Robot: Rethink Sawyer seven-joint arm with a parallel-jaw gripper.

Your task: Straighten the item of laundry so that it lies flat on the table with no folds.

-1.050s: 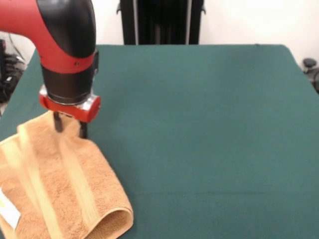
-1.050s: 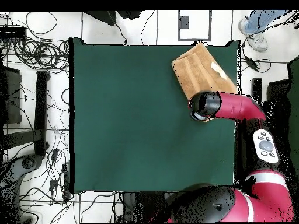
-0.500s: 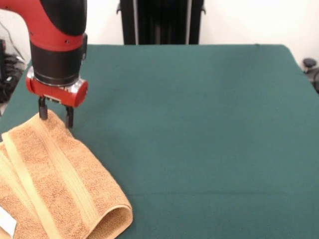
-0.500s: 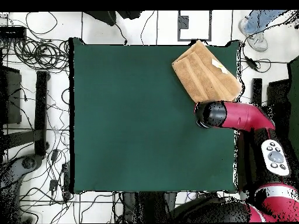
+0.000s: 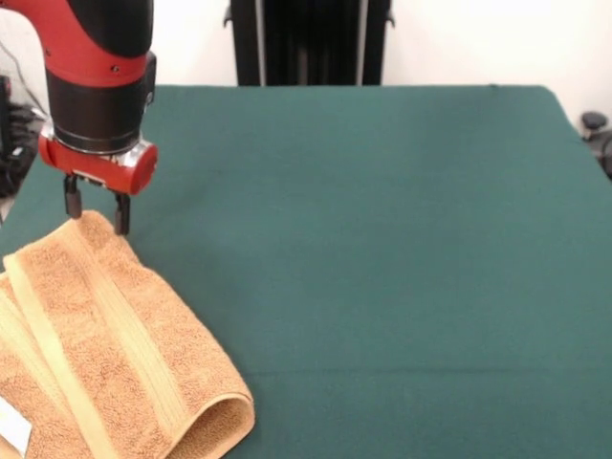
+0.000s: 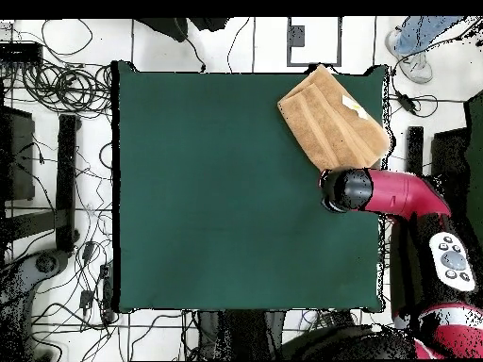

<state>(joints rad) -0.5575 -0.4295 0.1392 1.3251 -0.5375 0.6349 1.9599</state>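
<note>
One tan-orange terry-cloth hand towel with smooth woven stripe bands (image 5: pixel 100 354) lies folded over on itself at a corner of the large rectangular table covered in dark green felt-like cloth (image 5: pixel 382 239). In the front view the towel fills the lower left, its doubled edge forming a rounded loop at the bottom, and a small white care tag (image 5: pixel 10 421) shows at its left side. In the overhead view the same towel (image 6: pixel 332 118) sits angled in the table's upper right corner. Just above the towel's far corner hangs the red and black gripper (image 5: pixel 95 208), its two dark fingers (image 5: pixel 121 215) spread apart with nothing between them. At the overhead view's top right edge, a person's shoe (image 6: pixel 415 64) stands on the floor.
</note>
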